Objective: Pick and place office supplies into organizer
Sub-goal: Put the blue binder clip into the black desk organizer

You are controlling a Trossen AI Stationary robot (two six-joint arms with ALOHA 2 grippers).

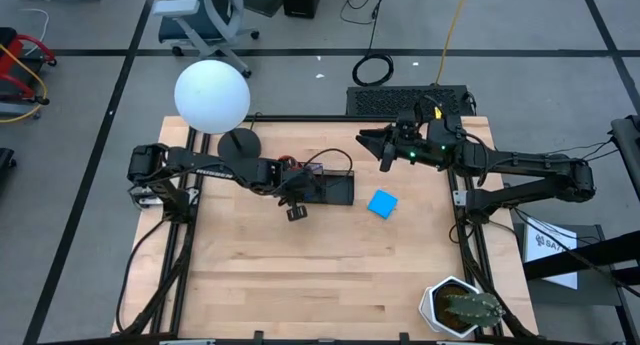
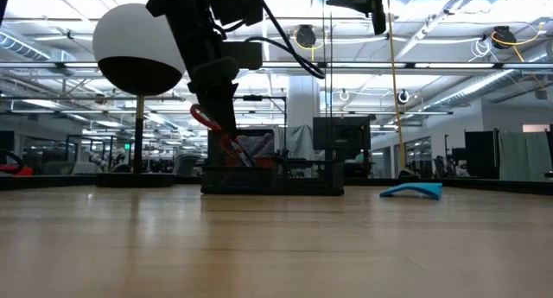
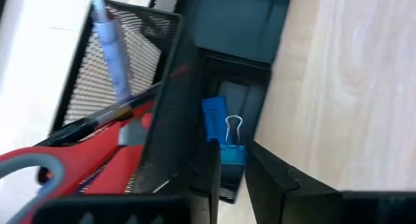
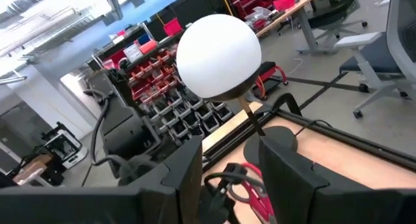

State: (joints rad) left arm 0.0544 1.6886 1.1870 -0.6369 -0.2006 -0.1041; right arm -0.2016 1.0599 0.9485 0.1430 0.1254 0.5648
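The black mesh organizer [image 1: 335, 188] stands at the table's far middle. Red-handled scissors [image 3: 78, 165] and a blue pen [image 3: 110, 49] stand in its taller section [image 3: 123, 74]. My left gripper [image 3: 233, 178] hangs over the low compartment [image 3: 227, 87] on the organizer's near side, shut on a small blue clip [image 3: 221, 130]. The bright blue square pad [image 1: 382, 203] lies flat on the table, right of the organizer. My right gripper [image 1: 372, 145] waits high above the table's far right, pointing level toward the left edge. It is open, with nothing between its fingers. My left gripper pinches the blue clip's lower end [image 3: 232, 156] between its two fingers. The fingers slant down from the table's left side. The clip's silver wire loop [image 3: 233, 125] and the rest of its blue body stick out past the fingertips, over the low compartment.
A lamp with a white globe [image 1: 212, 95] and a round black base [image 1: 240, 143] stands left of the organizer. A potted cactus [image 1: 462, 307] sits at the near right corner. Bare wood lies in front of the organizer.
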